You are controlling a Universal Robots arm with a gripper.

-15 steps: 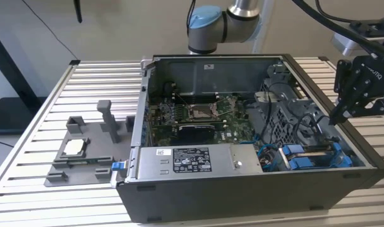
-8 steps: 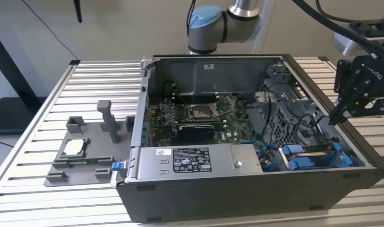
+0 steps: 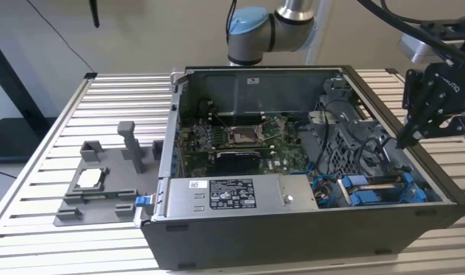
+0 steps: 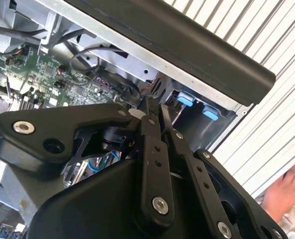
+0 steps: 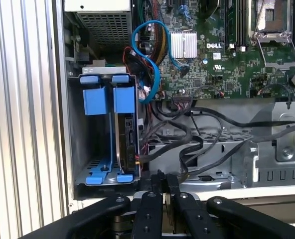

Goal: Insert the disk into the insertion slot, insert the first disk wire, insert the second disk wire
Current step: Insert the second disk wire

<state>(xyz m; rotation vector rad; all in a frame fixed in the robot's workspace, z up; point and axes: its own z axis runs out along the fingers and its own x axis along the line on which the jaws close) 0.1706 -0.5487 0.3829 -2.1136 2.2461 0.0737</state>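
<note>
Disk point(image 5: 128, 142), blue-framed, edge-on in grey metal insertion slot point(image 5: 90, 149).

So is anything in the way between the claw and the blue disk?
Yes, the cage's metal side and some black cables. The disk sits in the insertion slot, with the gripper close by. Loose black cables lie beside the disk, not across it.

Small print is borne by a white label point(image 3: 231, 193) on the power-supply box point(image 3: 294, 198), and white lettering by the motherboard point(image 5: 227, 64).
</note>
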